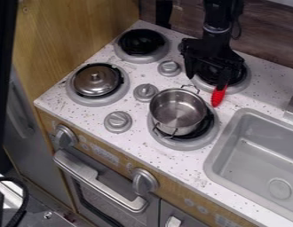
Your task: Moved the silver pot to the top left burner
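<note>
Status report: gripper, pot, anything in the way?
Gripper open, over top right burner. Silver pot on bottom right burner, not top left burner. Red object near gripper and pot.

A toy kitchen.
Its speckled counter (193,166) carries four burners (141,42), knobs (118,121) and, towards the right edge, a sink (223,148); an oven door (102,201) sits below.

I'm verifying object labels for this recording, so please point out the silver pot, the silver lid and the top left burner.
Silver pot (180,111): camera view, on its inside floor.
Silver lid (97,77): camera view, on its central knob.
Top left burner (141,42): camera view, on its black centre.
</note>
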`<state>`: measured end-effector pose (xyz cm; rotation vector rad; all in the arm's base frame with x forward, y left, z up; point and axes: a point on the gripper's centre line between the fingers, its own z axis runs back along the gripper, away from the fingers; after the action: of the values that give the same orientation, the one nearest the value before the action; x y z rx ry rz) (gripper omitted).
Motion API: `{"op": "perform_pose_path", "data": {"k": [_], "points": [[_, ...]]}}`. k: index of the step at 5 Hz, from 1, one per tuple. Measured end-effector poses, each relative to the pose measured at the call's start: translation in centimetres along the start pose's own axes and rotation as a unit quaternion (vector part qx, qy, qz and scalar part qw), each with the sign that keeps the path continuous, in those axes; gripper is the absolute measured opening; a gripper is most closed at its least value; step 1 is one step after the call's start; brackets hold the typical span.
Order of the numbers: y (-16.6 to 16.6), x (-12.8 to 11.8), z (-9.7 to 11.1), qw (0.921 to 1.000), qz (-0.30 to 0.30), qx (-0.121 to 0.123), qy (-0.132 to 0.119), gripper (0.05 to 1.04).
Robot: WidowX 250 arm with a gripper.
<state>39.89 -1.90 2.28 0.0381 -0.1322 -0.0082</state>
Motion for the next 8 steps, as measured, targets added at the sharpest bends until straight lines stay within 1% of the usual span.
{"op": "perform_pose_path", "data": {"k": [1, 2, 3, 4, 5, 6, 7, 8], "points": [[-0.1, -0.9, -1.5, 0.9997, 0.001, -0.001, 0.022, 0.996], [-0.6, -2.7, -3.1, 0.9985, 0.025, -0.015, 0.045, 0.996], [-0.3, -3.7, -3.9, 0.9977, 0.042, -0.005, 0.052, 0.996], [-0.2, -4.7, -6.1, 0.9958, 0.048, 0.005, 0.078, 0.996], [-0.1, -5.3, -7.2, 0.9944, 0.05, 0.006, 0.093, 0.95], [0.1, -5.0, -7.3, 0.9955, 0.047, 0.009, 0.081, 0.674], [0.1, -4.9, -7.4, 0.9972, 0.037, 0.012, 0.064, 0.426], [-0.2, -4.7, -7.2, 0.9979, 0.027, 0.014, 0.058, 0.221]]}}
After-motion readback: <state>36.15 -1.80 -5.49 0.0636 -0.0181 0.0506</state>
